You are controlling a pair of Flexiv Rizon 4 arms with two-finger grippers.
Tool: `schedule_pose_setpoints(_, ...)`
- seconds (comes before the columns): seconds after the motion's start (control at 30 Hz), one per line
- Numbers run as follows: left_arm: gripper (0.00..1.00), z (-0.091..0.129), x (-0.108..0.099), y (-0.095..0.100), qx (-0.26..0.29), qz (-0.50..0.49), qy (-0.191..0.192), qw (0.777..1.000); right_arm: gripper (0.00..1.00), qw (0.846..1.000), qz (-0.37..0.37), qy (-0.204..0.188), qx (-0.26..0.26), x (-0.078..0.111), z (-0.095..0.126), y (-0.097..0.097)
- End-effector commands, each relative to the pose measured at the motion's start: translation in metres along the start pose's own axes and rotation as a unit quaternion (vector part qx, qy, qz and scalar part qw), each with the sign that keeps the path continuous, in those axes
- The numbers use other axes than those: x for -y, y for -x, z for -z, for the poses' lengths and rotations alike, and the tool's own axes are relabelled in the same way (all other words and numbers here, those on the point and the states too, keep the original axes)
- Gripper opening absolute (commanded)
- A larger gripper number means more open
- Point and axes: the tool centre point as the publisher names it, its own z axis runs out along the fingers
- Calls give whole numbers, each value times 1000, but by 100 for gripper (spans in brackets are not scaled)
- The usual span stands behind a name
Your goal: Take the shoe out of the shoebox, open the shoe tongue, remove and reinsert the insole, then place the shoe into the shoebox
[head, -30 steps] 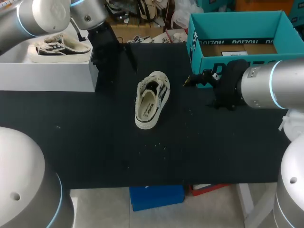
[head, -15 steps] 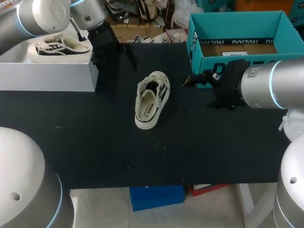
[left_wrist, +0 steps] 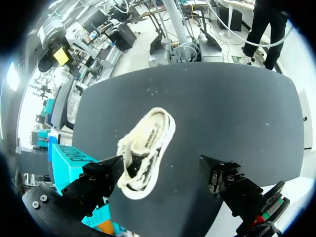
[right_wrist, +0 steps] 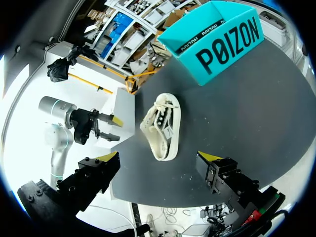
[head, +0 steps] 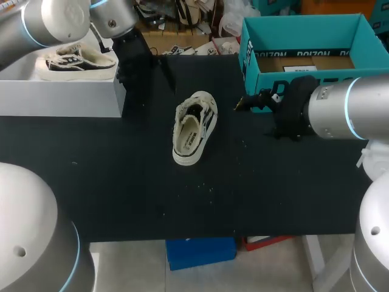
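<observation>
Now | shoe out of box, on surface, reachable from both sides, probably staged for tongue work | left jaws wide open, empty | right jaws open, empty, beside box

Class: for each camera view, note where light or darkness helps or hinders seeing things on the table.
Right wrist view: the left gripper shows clearly, yellow-tipped against a bright white box. Head view: that gripper nearly vanishes, black on the black table; the white shoe stands out. Left wrist view: shoe bright on dark table.
</observation>
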Motion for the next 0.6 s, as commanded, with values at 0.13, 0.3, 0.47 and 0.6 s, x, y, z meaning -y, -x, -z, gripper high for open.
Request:
schedule_pose_setpoints(0.13, 100, -1, 1, 0, 0, 0, 3, 1000, 100, 984, 141, -66, 89, -13, -18, -30)
schedule_pose_setpoints(0.3, 100, -1, 1, 0, 0, 0, 3, 1000, 100, 961, 213, -121, 129, -11, -31, -46)
schedule_pose_setpoints(0.47, 100, -1, 3, -4, -29, 13, 18, 999, 100, 961, 210, -121, 134, -10, -31, -47)
schedule_pose_setpoints(0.6, 100, 4, 7, -21, -26, 43, 17, 999, 100, 961, 210, -121, 134, -10, -31, -47)
